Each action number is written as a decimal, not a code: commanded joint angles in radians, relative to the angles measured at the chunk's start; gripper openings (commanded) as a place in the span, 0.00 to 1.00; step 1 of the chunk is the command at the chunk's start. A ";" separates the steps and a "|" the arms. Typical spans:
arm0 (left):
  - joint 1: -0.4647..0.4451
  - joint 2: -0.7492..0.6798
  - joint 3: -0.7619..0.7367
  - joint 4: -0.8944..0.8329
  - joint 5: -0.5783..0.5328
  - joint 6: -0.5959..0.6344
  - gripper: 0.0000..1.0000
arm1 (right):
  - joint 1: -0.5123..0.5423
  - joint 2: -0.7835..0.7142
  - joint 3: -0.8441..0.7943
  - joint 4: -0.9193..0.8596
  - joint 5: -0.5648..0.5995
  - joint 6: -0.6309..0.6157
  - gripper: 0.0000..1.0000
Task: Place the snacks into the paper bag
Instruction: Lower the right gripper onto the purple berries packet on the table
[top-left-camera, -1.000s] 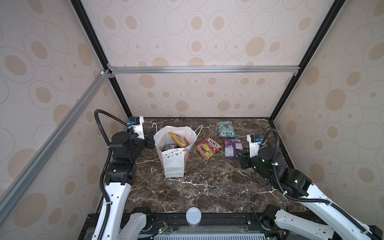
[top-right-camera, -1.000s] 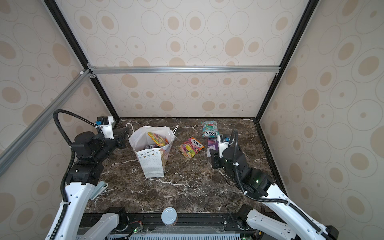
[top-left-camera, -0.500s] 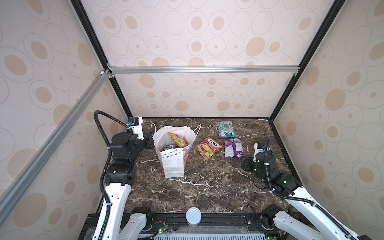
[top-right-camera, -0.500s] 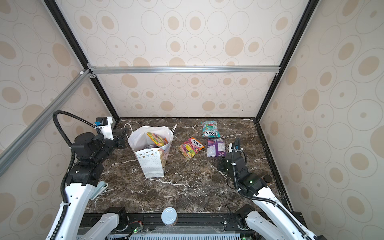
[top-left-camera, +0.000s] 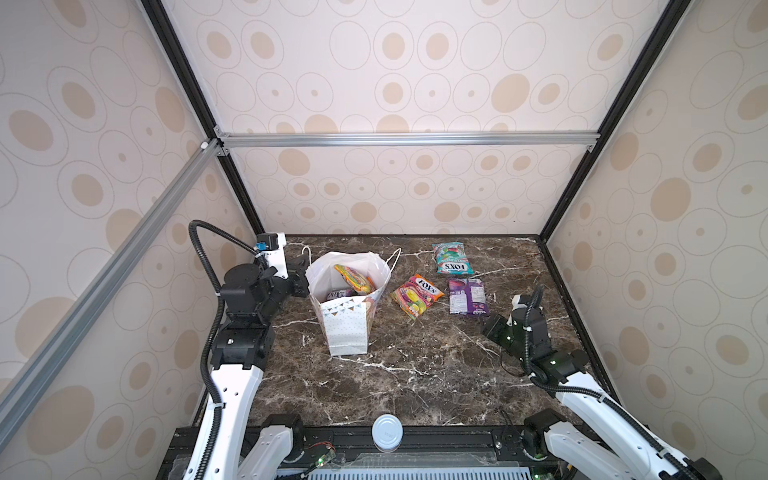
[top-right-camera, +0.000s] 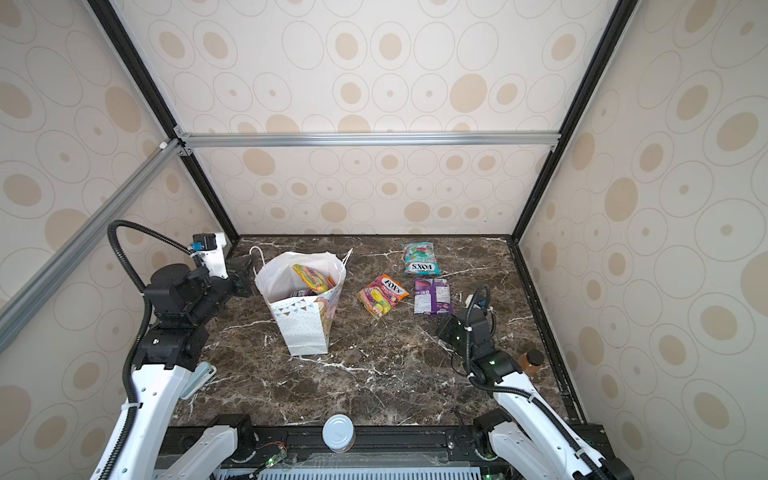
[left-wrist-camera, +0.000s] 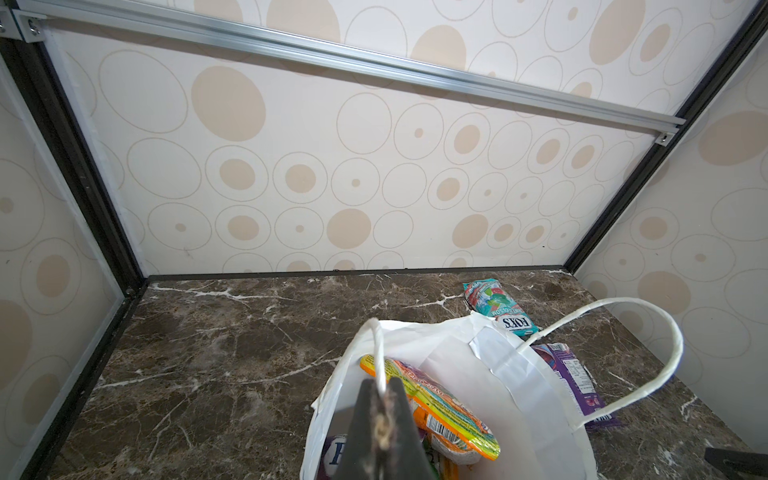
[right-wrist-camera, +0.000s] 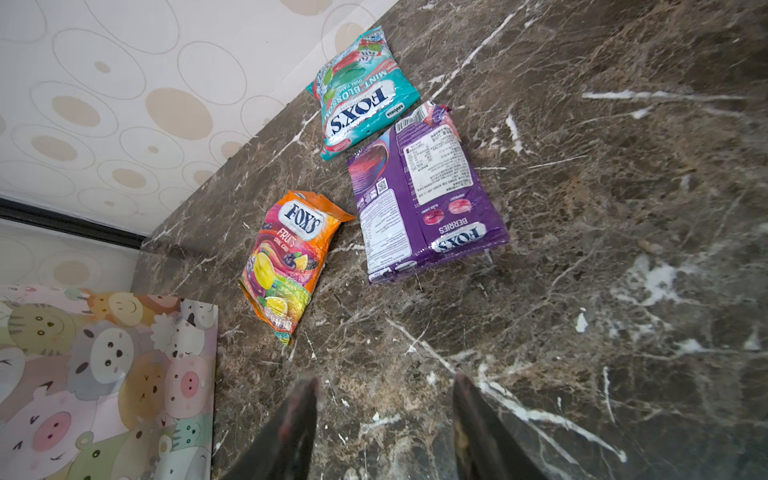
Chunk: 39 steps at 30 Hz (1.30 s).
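Standing by the left wall (top-left-camera: 104, 199), the left gripper (left-wrist-camera: 381, 392) is closed tight on the cord handle (left-wrist-camera: 376, 345) of the upright paper bag (top-left-camera: 347, 328), which holds some packets (top-left-camera: 352, 278) and has wide bare table (top-left-camera: 415, 386) in front. Right of it lie the orange packet (top-left-camera: 417, 296), the purple packet (top-left-camera: 467, 296) and, nearer the back edge, the teal packet (top-left-camera: 451, 258). The right gripper (right-wrist-camera: 384, 384), jaws apart and empty, hangs near the purple packet.

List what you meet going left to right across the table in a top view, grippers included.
Left gripper, paper bag, orange packet, purple packet, right gripper. The teal packet is skipped: it spans orange and purple.
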<state>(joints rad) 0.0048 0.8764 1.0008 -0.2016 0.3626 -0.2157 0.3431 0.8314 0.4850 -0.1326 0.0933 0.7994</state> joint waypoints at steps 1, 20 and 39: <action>0.006 0.020 0.031 0.026 0.024 0.012 0.00 | -0.028 0.008 -0.030 0.070 -0.025 0.033 0.56; 0.005 -0.011 0.025 0.020 0.008 -0.006 0.00 | -0.117 0.261 -0.098 0.364 -0.186 0.156 0.59; 0.006 -0.031 0.001 0.016 0.008 0.007 0.00 | -0.167 0.492 -0.124 0.615 -0.183 0.243 0.60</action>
<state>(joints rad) 0.0048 0.8661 0.9943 -0.2115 0.3714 -0.2165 0.1856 1.3075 0.3584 0.4213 -0.0906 1.0172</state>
